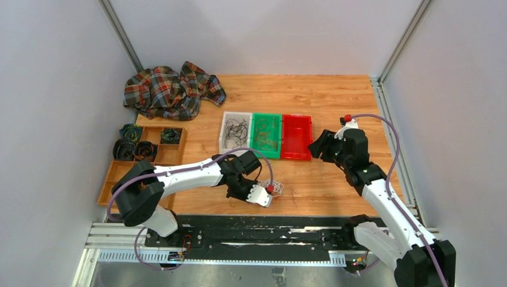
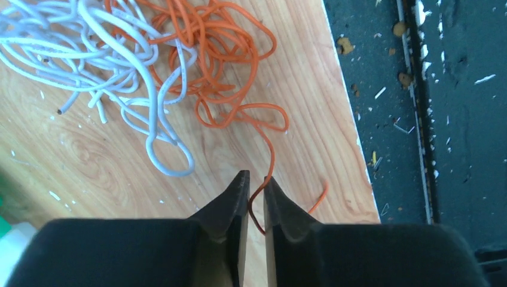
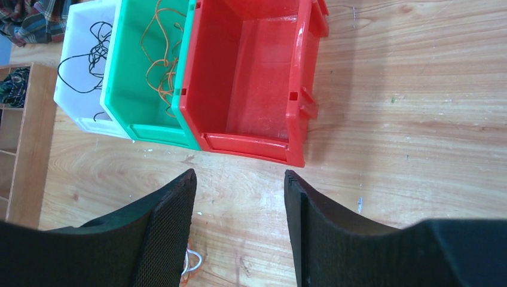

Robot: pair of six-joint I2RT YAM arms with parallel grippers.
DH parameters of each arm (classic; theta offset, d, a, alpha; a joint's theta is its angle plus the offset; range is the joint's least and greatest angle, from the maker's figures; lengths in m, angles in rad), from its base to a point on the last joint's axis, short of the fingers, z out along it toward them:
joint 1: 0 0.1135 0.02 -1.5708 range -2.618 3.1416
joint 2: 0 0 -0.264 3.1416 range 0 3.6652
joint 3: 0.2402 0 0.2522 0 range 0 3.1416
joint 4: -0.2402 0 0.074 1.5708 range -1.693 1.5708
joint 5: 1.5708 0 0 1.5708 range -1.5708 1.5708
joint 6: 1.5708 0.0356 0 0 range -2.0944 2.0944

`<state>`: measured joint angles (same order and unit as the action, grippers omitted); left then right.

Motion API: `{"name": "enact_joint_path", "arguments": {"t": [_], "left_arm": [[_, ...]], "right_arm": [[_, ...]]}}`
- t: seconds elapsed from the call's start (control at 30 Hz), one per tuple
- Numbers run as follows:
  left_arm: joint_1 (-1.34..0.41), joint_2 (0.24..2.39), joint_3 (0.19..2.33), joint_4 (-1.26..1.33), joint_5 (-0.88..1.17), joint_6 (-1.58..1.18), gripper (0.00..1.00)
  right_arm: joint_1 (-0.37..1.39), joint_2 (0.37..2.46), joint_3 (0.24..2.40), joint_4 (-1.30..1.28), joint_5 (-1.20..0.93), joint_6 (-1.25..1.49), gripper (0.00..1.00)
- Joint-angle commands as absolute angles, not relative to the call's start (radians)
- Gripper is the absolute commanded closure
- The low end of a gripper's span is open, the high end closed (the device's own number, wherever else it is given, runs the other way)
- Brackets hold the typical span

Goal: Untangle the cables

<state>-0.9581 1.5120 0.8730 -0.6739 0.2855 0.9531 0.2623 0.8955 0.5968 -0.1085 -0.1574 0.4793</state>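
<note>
A tangle of orange cables (image 2: 209, 54) and white cables (image 2: 89, 54) lies on the wooden table by its near edge; in the top view it is a small bundle (image 1: 277, 189). My left gripper (image 2: 256, 179) is down at the table beside it (image 1: 263, 195). Its jaws are almost together around one loose orange strand (image 2: 270, 152) that trails from the tangle. My right gripper (image 3: 239, 176) is open and empty, hovering just to the right of the red bin (image 3: 209, 78), also seen from above (image 1: 317, 146). A bit of the tangle (image 3: 190, 260) shows by its left finger.
Three bins stand in a row: white (image 1: 227, 128) with black wires, green (image 1: 256, 134) with orange wires, red (image 1: 287, 140) with nothing in it. A wooden divider tray (image 1: 119, 176) with dark coils is at left. A plaid cloth (image 1: 170, 89) lies far left. A black base strip (image 2: 430, 119) borders the table.
</note>
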Motion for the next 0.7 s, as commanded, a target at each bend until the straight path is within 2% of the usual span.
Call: {"name": "enact_joint_path", "arguments": {"t": [0.0, 0.07, 0.37, 0.5, 0.67], "left_arm": [[-0.971, 1.469, 0.888, -0.694, 0.226, 0.949, 0.94], [-0.971, 1.436, 0.904, -0.727, 0.198, 0.935, 0.99], [-0.971, 1.337, 1.205, -0.998, 0.136, 0.881, 0.99], [-0.971, 1.296, 1.368, -1.026, 0.087, 0.863, 0.99], [-0.971, 1.267, 1.473, -1.025, 0.088, 0.862, 0.99]], "right_arm": [[0.277, 0.884, 0.607, -0.137, -0.154, 0.479, 0.45], [0.276, 0.891, 0.616, -0.137, -0.169, 0.477, 0.45], [0.337, 0.871, 0.650, -0.045, -0.297, 0.422, 0.29], [0.420, 0.876, 0.660, 0.015, -0.383, 0.388, 0.24], [0.566, 0.860, 0.636, 0.151, -0.427, 0.334, 0.21]]}}
